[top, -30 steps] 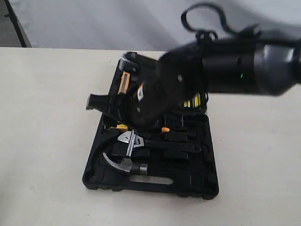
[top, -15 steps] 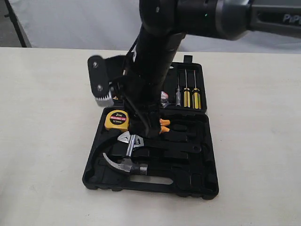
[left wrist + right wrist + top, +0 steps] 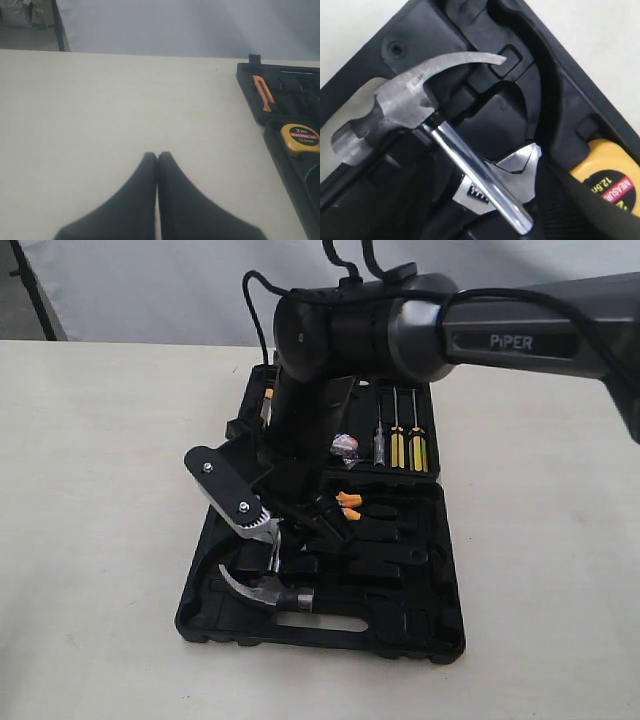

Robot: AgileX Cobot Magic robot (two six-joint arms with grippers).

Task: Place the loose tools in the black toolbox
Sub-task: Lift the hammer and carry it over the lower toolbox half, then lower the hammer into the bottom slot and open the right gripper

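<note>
The black toolbox (image 3: 420, 635) lies open on the table. In its front left part lies the claw hammer (image 3: 262, 589), its steel head (image 3: 402, 107) showing close up in the right wrist view. Its shiny shaft (image 3: 480, 177) crosses over the silver jaw of the adjustable wrench (image 3: 520, 170). The small tape roll (image 3: 345, 445) sits in the lid half. My right gripper (image 3: 285, 525) hangs open just above the wrench head, a dark finger (image 3: 592, 202) beside the shaft, holding nothing. My left gripper (image 3: 157, 156) is shut over bare table, away from the box.
A yellow tape measure (image 3: 300, 139) and an orange knife (image 3: 262, 92) sit in the box. Yellow-handled screwdrivers (image 3: 398, 445) line the lid. Orange pliers handles (image 3: 348, 505) show behind the right arm (image 3: 360, 330), which spans the box from the right.
My right gripper has swung round and come down onto the hammer shaft and wrench head, now hiding the tape measure in the exterior view. The tools have not moved.
</note>
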